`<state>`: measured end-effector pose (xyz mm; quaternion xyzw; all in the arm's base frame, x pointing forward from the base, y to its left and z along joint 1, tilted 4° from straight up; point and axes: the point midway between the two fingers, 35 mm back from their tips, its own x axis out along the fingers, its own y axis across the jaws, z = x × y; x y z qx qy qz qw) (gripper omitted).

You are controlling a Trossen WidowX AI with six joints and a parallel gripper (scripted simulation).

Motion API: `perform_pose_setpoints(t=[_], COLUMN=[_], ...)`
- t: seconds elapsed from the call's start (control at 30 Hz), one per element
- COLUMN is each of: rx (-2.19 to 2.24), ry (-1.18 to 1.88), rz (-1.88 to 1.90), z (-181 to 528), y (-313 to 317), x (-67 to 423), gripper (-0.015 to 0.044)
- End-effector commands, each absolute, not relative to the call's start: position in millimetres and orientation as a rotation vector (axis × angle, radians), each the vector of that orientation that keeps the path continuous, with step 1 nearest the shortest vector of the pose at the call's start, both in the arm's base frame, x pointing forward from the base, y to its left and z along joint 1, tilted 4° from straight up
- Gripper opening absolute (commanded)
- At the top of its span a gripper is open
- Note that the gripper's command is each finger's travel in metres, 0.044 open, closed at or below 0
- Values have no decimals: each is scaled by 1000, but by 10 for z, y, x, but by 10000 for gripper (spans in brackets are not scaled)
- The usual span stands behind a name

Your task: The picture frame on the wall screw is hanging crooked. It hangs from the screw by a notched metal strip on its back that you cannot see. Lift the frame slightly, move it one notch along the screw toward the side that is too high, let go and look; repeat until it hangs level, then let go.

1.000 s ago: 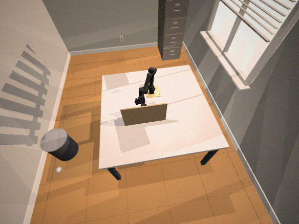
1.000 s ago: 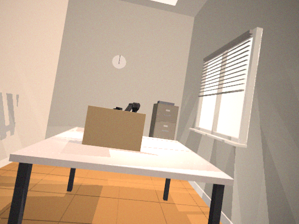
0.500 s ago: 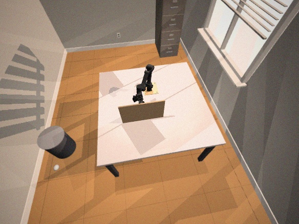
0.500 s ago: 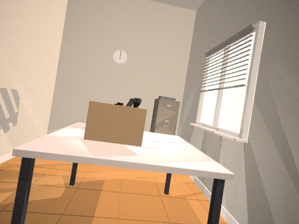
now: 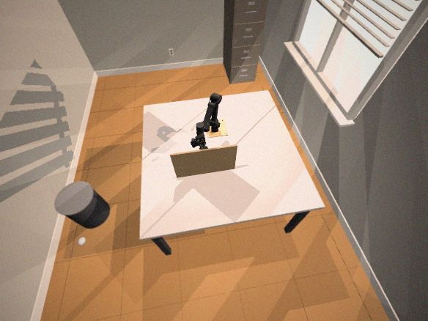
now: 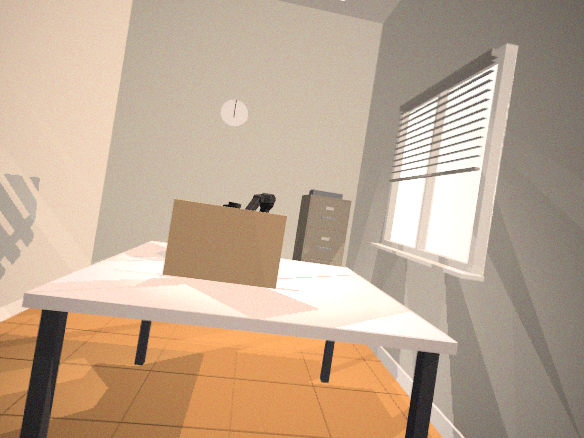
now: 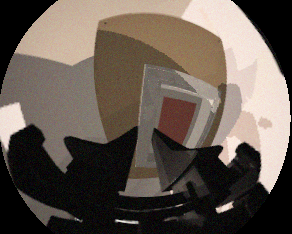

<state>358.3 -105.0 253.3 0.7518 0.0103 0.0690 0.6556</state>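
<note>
The picture frame (image 7: pixel 150 105) shows only in the wrist view. It has a grey border around a red picture (image 7: pixel 176 120) and hangs on a brown wall panel (image 7: pixel 125 52) (image 5: pixel 205 161) (image 6: pixel 225 242), slanted against the panel's edges. The screw and the notched strip are hidden behind the frame. My gripper (image 7: pixel 145 130) (image 5: pixel 198 143) is partly open in front of the frame, close to the panel. In the top and exterior views the panel stands upright on the white table (image 5: pixel 256 183) (image 6: pixel 250 310) and hides the frame. Only the top of the arm (image 6: pixel 262 201) shows above it.
The arm's base stands on a tan plate (image 5: pixel 220 131) behind the panel. A filing cabinet (image 5: pixel 245 33) (image 6: pixel 325 230) stands by the back wall, a window with blinds (image 5: pixel 348 33) (image 6: pixel 440 170) is on the right, and a dark round bin (image 5: pixel 82 205) is on the floor left.
</note>
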Motion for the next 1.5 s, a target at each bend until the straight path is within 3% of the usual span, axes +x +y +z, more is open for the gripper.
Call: perform_pose_setpoints(t=[0.0,1.47], rx=[1698,1699], ry=[20,20], rz=[165,165], z=[2559,2583], y=[-1046,-976], x=[3584,3574], gripper=[0,0])
